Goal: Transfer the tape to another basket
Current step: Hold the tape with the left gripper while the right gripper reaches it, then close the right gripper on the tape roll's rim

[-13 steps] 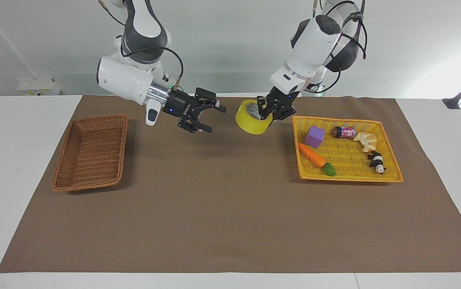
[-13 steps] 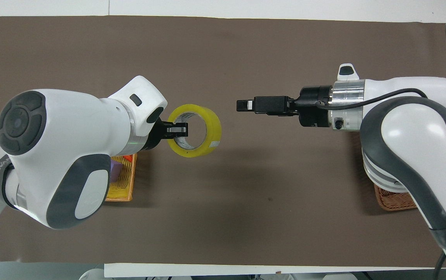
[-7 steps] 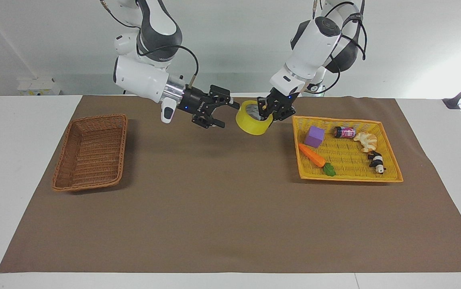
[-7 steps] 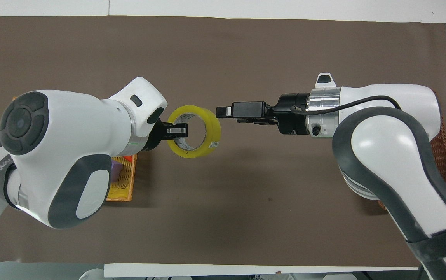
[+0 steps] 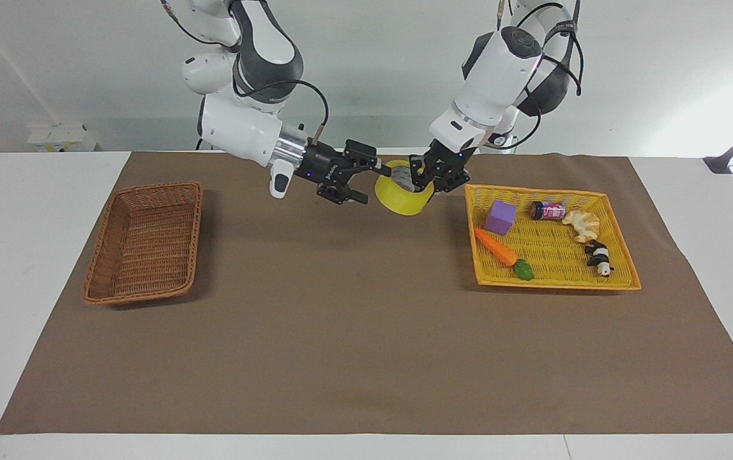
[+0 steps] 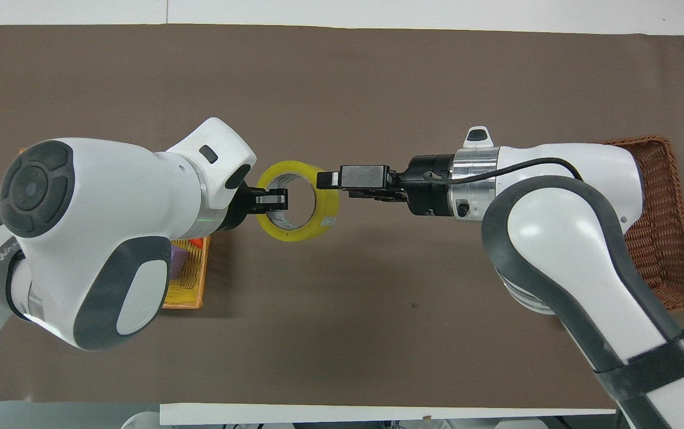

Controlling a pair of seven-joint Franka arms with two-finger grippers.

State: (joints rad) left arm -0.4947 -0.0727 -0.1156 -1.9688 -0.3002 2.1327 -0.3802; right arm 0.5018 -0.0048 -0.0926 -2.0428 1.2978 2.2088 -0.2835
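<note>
The yellow tape [image 5: 398,197] hangs in the air over the brown mat, between the two baskets. My left gripper [image 5: 429,179] is shut on the tape's wall, one finger inside the ring; in the overhead view the left gripper [image 6: 275,200] grips the tape [image 6: 325,207] on the side toward the left arm's end. My right gripper [image 5: 376,186] is open, level, with its fingertips at the tape's other side; it also shows in the overhead view [image 6: 324,179]. The brown wicker basket [image 5: 143,239] stands empty at the right arm's end [image 6: 664,238].
A bright yellow flat tray [image 5: 551,281] at the left arm's end holds a purple block [image 5: 500,217], a carrot [image 5: 497,249], a small can [image 5: 548,210], a pale crumpled toy [image 5: 582,223] and a panda figure [image 5: 598,257]. The brown mat [image 5: 354,332] covers the table.
My right gripper has moved from near the wicker basket's side toward the tape and now reaches its rim. The left gripper and tape have stayed in place.
</note>
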